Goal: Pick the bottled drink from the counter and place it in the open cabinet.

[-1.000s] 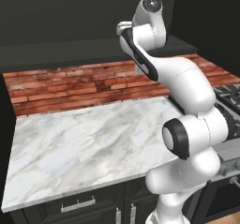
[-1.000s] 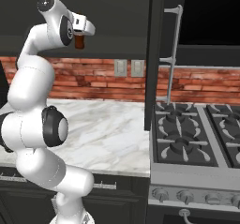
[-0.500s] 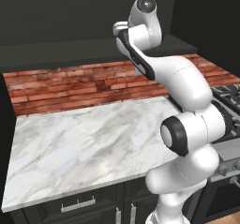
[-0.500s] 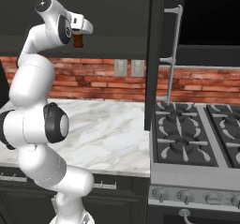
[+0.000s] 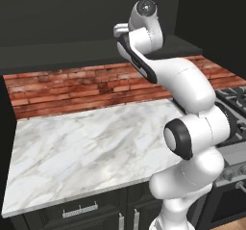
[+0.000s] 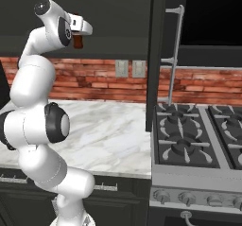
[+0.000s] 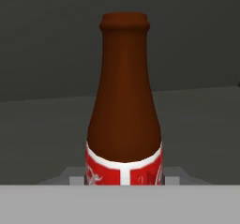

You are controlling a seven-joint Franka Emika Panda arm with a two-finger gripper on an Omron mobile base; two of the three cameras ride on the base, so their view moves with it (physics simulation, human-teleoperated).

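My gripper [image 6: 78,35] is raised high above the counter [image 6: 111,135] and is shut on the bottled drink [image 6: 77,42]. In the hand view the bottled drink [image 7: 124,101] stands upright, dark brown with a narrow neck and a red label at its lower part. Behind it lies the dark inside of the open cabinet [image 7: 42,54], with a shelf floor showing as a grey plane. The open cabinet [image 5: 67,17] spans the wall above the brick backsplash. My fingertips show at either side of the bottle's label.
A tall black cabinet door [image 6: 156,50] with a silver handle [image 6: 176,50] stands open to the right of my arm. A gas stove [image 6: 198,144] lies right of the marble counter [image 5: 81,147]. Black drawer fronts [image 5: 81,210] run below.
My hand with the bottle has edged a little to the left, staying high in front of the cabinet. The grip is unchanged.
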